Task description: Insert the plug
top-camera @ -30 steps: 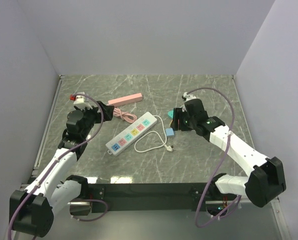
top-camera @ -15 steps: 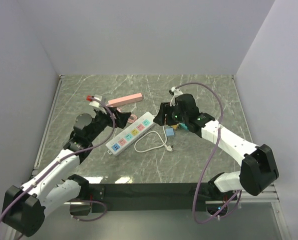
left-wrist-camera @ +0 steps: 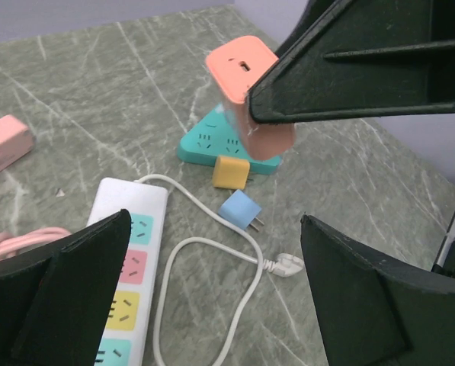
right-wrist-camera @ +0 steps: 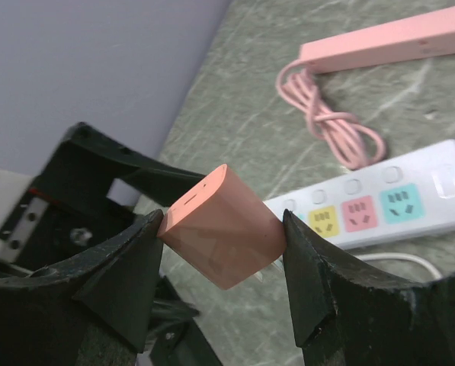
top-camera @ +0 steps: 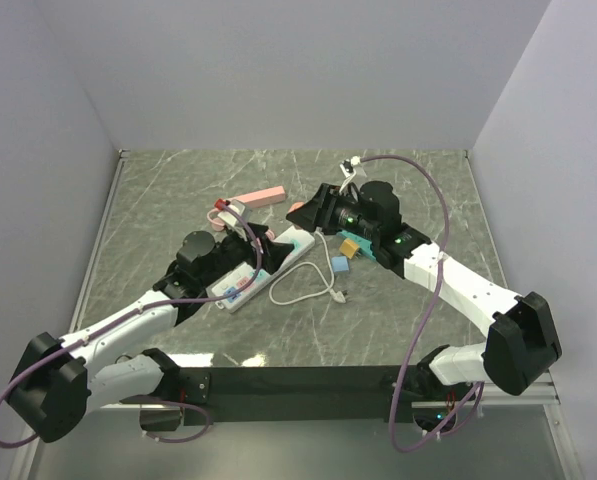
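Note:
My right gripper (right-wrist-camera: 221, 221) is shut on a salmon-pink plug block (right-wrist-camera: 223, 229) and holds it in the air above the far end of the white power strip (top-camera: 263, 262). The strip has coloured sockets (right-wrist-camera: 379, 202). The held plug also shows in the left wrist view (left-wrist-camera: 246, 84), high over the table. My left gripper (left-wrist-camera: 213, 248) is open and empty, high over the white strip (left-wrist-camera: 128, 282) and its looped white cable (left-wrist-camera: 288, 264). In the top view the two grippers, left (top-camera: 263, 240) and right (top-camera: 303, 212), are close together.
A pink power strip (top-camera: 263, 196) with a coiled pink cord (right-wrist-camera: 334, 126) lies behind. A teal socket block (left-wrist-camera: 212, 141), a yellow plug (left-wrist-camera: 231, 173) and a blue plug (left-wrist-camera: 241, 212) lie to the right of the white strip. Walls stand on three sides.
Both arms have swung in toward the middle. My left gripper moved right high above the white strip. My right gripper moved left and farther back with the pink plug.

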`<action>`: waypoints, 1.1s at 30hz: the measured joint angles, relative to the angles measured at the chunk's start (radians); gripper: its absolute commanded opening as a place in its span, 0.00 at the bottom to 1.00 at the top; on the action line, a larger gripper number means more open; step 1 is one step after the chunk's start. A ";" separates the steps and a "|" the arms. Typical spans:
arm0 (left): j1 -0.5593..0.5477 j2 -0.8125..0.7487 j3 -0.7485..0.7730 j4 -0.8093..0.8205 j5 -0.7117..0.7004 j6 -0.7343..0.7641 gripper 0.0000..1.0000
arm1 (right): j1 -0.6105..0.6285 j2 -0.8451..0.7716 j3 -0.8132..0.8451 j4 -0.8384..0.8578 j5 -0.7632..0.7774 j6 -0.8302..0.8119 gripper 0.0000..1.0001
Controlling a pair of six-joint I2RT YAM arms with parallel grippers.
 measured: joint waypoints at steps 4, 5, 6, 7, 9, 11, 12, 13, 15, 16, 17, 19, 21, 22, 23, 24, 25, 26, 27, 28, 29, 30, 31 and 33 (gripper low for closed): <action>-0.029 0.026 0.000 0.054 -0.011 -0.006 0.99 | 0.032 0.013 0.004 0.046 -0.026 0.034 0.08; -0.034 0.029 0.000 0.070 -0.015 -0.010 1.00 | 0.039 0.018 0.004 0.058 -0.034 0.041 0.08; -0.039 0.031 0.000 0.090 -0.022 -0.012 0.99 | 0.045 0.023 0.004 0.068 -0.040 0.046 0.08; -0.042 0.033 0.000 0.113 -0.029 -0.016 1.00 | 0.050 0.028 0.004 0.075 -0.043 0.050 0.08; -0.047 0.039 0.000 0.154 -0.042 -0.023 1.00 | 0.061 0.041 0.009 0.082 -0.050 0.056 0.08; -0.048 0.045 0.000 0.191 -0.056 -0.034 0.99 | 0.067 0.050 0.010 0.088 -0.054 0.063 0.08; -0.050 0.047 0.000 0.205 -0.063 -0.040 0.99 | 0.070 0.052 0.011 0.090 -0.056 0.065 0.08; -0.050 0.048 0.000 0.212 -0.071 -0.044 0.99 | 0.071 0.054 0.010 0.095 -0.056 0.070 0.08; -0.054 0.053 -0.001 0.224 -0.086 -0.048 0.95 | 0.071 0.054 0.011 0.107 -0.056 0.074 0.08; -0.056 0.056 -0.001 0.230 -0.092 -0.049 0.91 | 0.071 0.054 0.011 0.113 -0.057 0.076 0.08; -0.058 0.058 -0.001 0.234 -0.098 -0.050 0.86 | 0.071 0.054 0.011 0.117 -0.058 0.079 0.09; -0.061 0.064 -0.001 0.237 -0.114 -0.056 0.77 | 0.073 0.054 0.011 0.128 -0.063 0.088 0.09; -0.065 0.072 -0.001 0.239 -0.130 -0.058 0.74 | 0.077 0.054 0.011 0.142 -0.072 0.094 0.10; -0.067 0.075 -0.001 0.241 -0.138 -0.062 0.71 | 0.079 0.054 0.011 0.147 -0.078 0.098 0.10; -0.068 0.078 -0.001 0.243 -0.144 -0.063 0.69 | 0.080 0.054 0.011 0.152 -0.083 0.102 0.10; -0.069 0.080 -0.001 0.246 -0.150 -0.063 0.68 | 0.081 0.054 0.011 0.159 -0.087 0.107 0.10; -0.071 0.084 -0.001 0.256 -0.153 -0.064 0.65 | 0.082 0.055 0.011 0.167 -0.090 0.113 0.10; -0.071 0.085 -0.001 0.263 -0.157 -0.065 0.62 | 0.082 0.055 0.011 0.173 -0.091 0.117 0.10; -0.073 0.089 -0.001 0.270 -0.160 -0.067 0.60 | 0.083 0.056 0.011 0.178 -0.092 0.121 0.11; -0.075 0.092 -0.001 0.279 -0.161 -0.068 0.56 | 0.084 0.056 0.011 0.182 -0.091 0.123 0.11; -0.076 0.095 -0.001 0.285 -0.161 -0.069 0.53 | 0.084 0.056 0.011 0.185 -0.091 0.124 0.11; -0.078 0.098 -0.001 0.293 -0.161 -0.071 0.52 | 0.084 0.057 0.011 0.188 -0.090 0.123 0.11; -0.080 0.099 -0.002 0.299 -0.160 -0.072 0.51 | 0.084 0.057 0.010 0.190 -0.089 0.124 0.11; -0.082 0.102 -0.003 0.309 -0.161 -0.073 0.48 | 0.084 0.057 0.010 0.193 -0.086 0.122 0.12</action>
